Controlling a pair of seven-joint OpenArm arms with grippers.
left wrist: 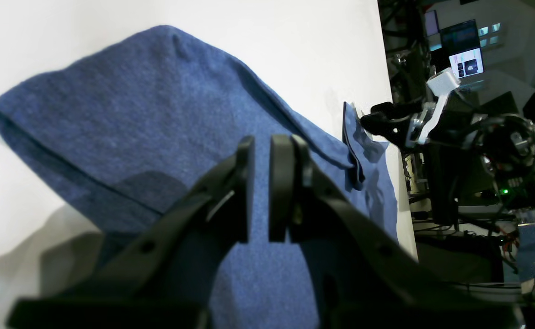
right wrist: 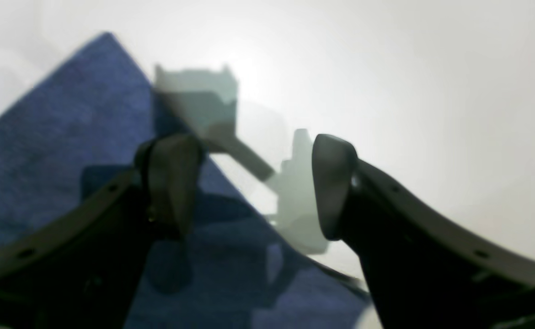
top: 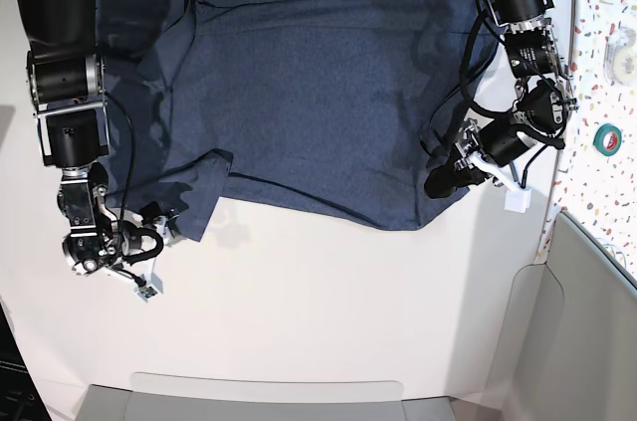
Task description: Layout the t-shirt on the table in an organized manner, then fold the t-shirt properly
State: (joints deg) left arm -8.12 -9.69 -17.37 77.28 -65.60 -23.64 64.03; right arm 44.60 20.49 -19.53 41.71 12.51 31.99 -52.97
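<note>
Cloth of the dark heathered navy-blue t-shirt (top: 309, 93) lies spread across the far half of the plain white matte counter (top: 328, 312), one sleeve flap turned down at its near edge. Smoothing looks unfinished; doing it well likely means drawing the two side edges apart evenly, low over the counter, so no new creases form. The left tool (left wrist: 259, 183) has its black pads nearly together with only a thin gap, poised over the shirt's edge; no fabric is pinched. The right tool (right wrist: 254, 187) stands about half open, gripping nothing, straddling the shirt's edge just above the counter.
</note>
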